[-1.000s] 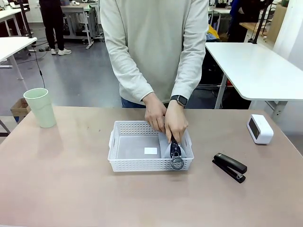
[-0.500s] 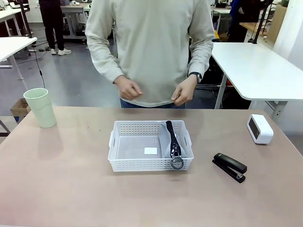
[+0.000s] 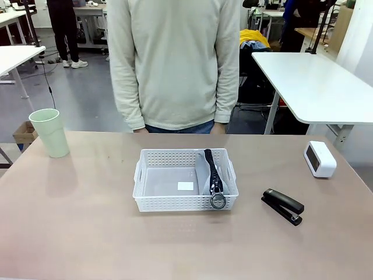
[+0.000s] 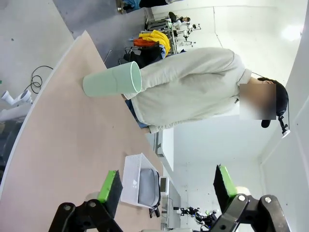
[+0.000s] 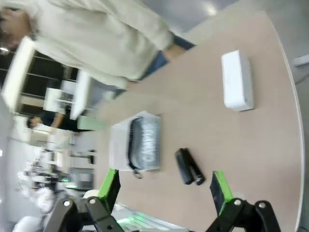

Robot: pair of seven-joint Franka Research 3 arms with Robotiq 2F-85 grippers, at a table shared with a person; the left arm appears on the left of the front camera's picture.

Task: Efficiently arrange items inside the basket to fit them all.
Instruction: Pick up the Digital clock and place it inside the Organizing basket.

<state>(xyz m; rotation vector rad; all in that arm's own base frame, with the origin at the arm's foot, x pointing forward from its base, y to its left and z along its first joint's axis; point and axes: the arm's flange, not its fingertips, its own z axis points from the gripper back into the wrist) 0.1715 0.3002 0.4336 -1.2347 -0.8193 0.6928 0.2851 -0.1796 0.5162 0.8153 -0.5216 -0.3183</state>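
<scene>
The white perforated basket (image 3: 169,181) sits mid-table, also seen as the basket (image 4: 131,180) and the basket (image 5: 118,147). A grey zip pouch (image 3: 211,172) stands on edge along its right side, its ring pull hanging over the front rim; the pouch (image 5: 145,143) and the pouch (image 4: 147,186) show from the wrists. The pale green cup (image 3: 50,132) stands far left, the cup (image 4: 111,81) too. A black stapler (image 3: 282,205) lies right of the basket, the stapler (image 5: 189,166) as well. The small white box (image 3: 320,158) rests far right, also the box (image 5: 236,80). My left gripper (image 4: 166,193) and right gripper (image 5: 164,191) are open, off the table things.
A person in a pale sweater (image 3: 175,64) stands at the far edge with arms down at the sides. A small white label (image 3: 185,186) lies on the basket floor. A white table (image 3: 317,81) stands beyond at the right.
The person's hands let go of the pouch, lifted out of the basket and dropped to the sides. The pouch stays on edge in the basket's right side.
</scene>
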